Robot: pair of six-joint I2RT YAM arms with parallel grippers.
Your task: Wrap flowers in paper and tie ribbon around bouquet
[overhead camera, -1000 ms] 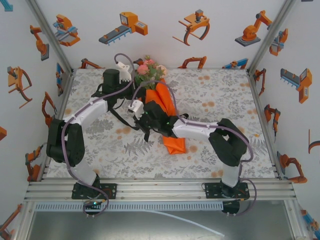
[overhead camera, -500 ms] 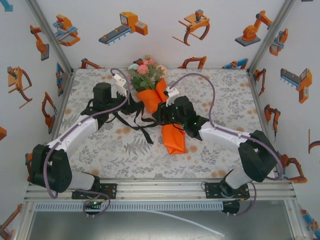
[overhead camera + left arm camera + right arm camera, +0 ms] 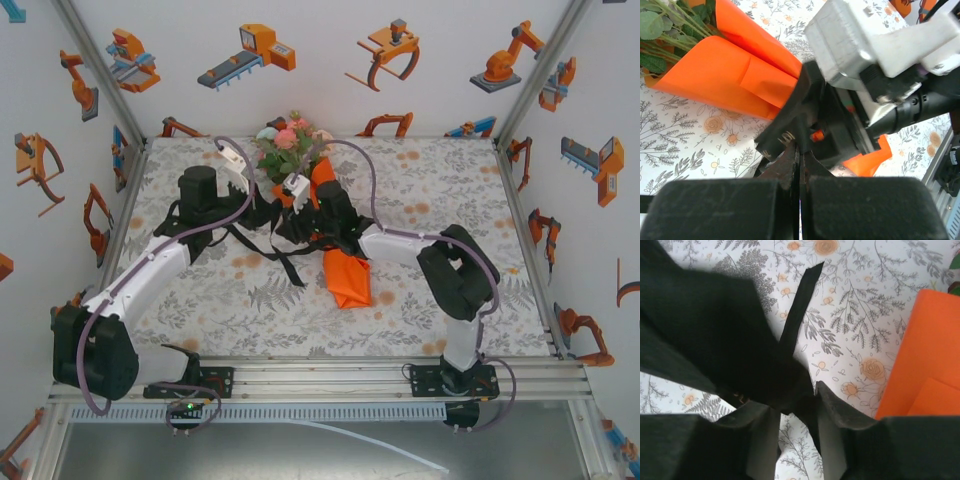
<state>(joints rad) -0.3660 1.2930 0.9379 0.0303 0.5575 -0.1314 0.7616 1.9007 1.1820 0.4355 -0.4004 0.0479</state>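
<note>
Counting what lies on the white floral-print tablecloth [image 3: 430, 180]: 1 bouquet, 1 ribbon, with 2 arms and 2 grippers working over it.

Orange paper-cone bouquet with blooms at the wide end [image 3: 347, 280]: 1. Lying flat near mid-table, slightly toward the far side. Wide end toward the far wall, narrow tip toward the arm bases.

Plain bright-orange paper sheet [image 3: 725, 75]: 1. Rolled around the stems into the cone, with overlapping edges visible in the left wrist view.

Small bunch of pink, peach and pale-green flowers [image 3: 287, 138]: 1 bunch, sticking out of the cone's far end. Single blooms too small overhead for a reliable count. Green leaves [image 3: 652, 25] at the cone mouth in the left wrist view.

Long narrow black ribbon with pale lettering [image 3: 801, 300]: 1. Spread in several strands over the cloth left of the cone and against its middle. Exact strand count not tellable.

Left two-finger gripper [image 3: 799, 152]: jaws pressed fully together, with the lettered ribbon right at the tips. Looks pinched. Sitting left of the cone, close up against the right gripper's body.

Right two-finger gripper [image 3: 796, 407]: jaws narrowly apart, with a bit of tablecloth visible through the gap. Ribbon strand running through that gap; can't tell whether actually gripped. Positioned just beside the cone's left edge, between the cone and the left gripper, orange paper on its right in the right wrist view.
</note>
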